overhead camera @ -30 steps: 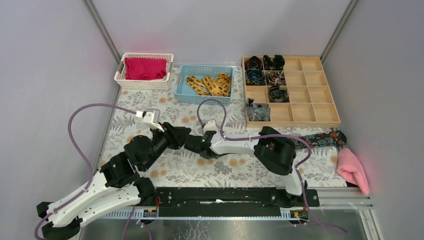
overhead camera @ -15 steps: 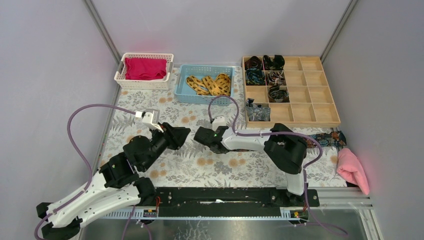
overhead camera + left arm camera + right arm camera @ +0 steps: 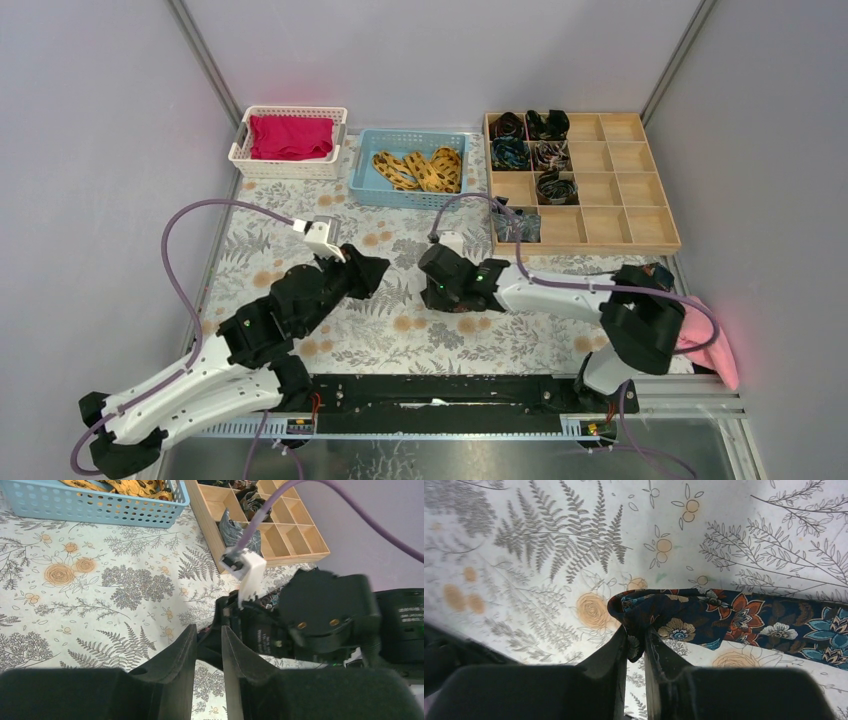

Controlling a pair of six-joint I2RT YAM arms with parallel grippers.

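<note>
My right gripper (image 3: 635,635) is shut on the folded end of a dark floral necktie (image 3: 734,615), which trails away to the right across the flowered tablecloth. In the top view that gripper (image 3: 436,285) sits low over the middle of the table. My left gripper (image 3: 372,270) hovers just to its left, pointing at it. Seen from the left wrist, the left gripper (image 3: 208,630) has its jaws a narrow gap apart with nothing between them, and the right gripper's black body (image 3: 320,615) fills the space just ahead.
A wooden compartment tray (image 3: 580,245) with rolled ties in several cells stands at the back right. A blue basket (image 3: 400,195) of yellow ties and a white basket (image 3: 285,168) of red cloth stand behind. A pink cloth (image 3: 715,350) lies at the right edge.
The right gripper has closed on the tie's end, and its elbow has swung far right. The left gripper has shifted slightly right.
</note>
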